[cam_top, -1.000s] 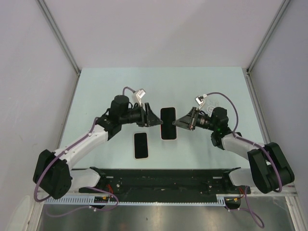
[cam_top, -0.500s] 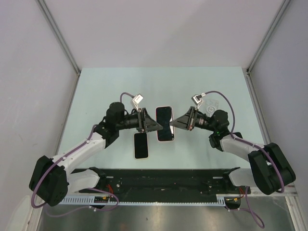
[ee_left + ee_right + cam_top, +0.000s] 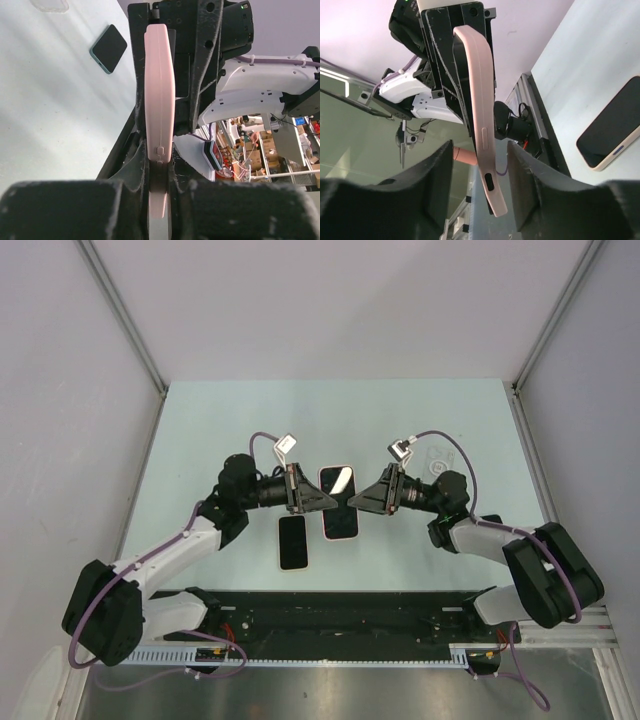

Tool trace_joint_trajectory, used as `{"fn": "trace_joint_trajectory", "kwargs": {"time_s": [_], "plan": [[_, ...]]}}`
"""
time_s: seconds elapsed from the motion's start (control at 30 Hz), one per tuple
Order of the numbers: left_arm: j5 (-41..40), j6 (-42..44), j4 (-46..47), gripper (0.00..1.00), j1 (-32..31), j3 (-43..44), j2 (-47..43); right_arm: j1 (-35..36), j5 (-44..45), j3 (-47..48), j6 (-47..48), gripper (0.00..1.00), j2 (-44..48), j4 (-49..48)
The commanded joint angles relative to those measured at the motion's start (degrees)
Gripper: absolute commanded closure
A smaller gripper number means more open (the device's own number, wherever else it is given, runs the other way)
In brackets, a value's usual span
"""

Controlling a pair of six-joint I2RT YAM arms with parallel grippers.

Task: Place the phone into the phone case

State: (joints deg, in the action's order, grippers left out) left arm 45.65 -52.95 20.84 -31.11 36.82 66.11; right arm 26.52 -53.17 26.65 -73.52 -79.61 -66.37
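**Item 1: phone case**. Pink, with a side button moulding. It is held face up above the middle of the bench, about midway between the left and right edges and slightly toward the near edge. Both wrist views show it edge-on, clear of the surface.

**Item 2: phone**. Dark screen, lying within the pink rim of the case in the overhead view. Whether it is fully seated cannot be told.

**Item 3: left gripper**. Clamped on the long edge of the phone case that faces the bench's left edge. In its own wrist view the case runs up between the padded fingers.

**Item 4: right gripper**. Open at the opposite long edge, tip to tip with the left gripper across the case. In its wrist view neither pad touches the case.

**Item 5: second phone**. Dark screen, pale rim. It lies flat on the bench just beside the held case, toward the near and left edges, also seen at.

**Item 6: teal-edged phone**. Lies flat on the bench. It shows in the left wrist view and, in part, in the overhead view.

**Item 7: clear case**. Transparent and lying on the bench beyond the teal-edged phone, cut off by the frame edge.
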Motion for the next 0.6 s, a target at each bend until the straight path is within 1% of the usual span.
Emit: {"fn": "trace_joint_trajectory", "kwargs": {"time_s": [0.0,0.1,0.2,0.33,0.43,0.57], "plan": [[0.5,-0.5,3.9,1.00,0.0,0.8,-0.6,0.6,-2.3,-0.9,2.8,0.42,1.4,-0.2],[-0.1,-0.8,3.7,1.00,0.3,1.4,-0.5,0.6,-3.1,-3.9,4.1,0.35,2.6,0.1],[-1.3,-1.2,3.9,1.00,0.6,1.6,-0.7,0.9,-2.9,-6.5,4.7,0.35,3.7,0.2],[-2.8,-1.2,3.5,1.00,0.9,1.7,-0.2,1.6,-2.4,-7.8,5.1,0.37,4.6,0.2],[-2.7,-1.2,3.5,1.00,1.0,1.6,1.0,1.8,-1.6,-7.9,5.1,0.41,4.7,0.2],[-3.7,-1.3,4.0,1.00,1.1,0.7,1.6,2.1,-1.1,-7.8,3.8,0.45,3.9,-2.0]]}}
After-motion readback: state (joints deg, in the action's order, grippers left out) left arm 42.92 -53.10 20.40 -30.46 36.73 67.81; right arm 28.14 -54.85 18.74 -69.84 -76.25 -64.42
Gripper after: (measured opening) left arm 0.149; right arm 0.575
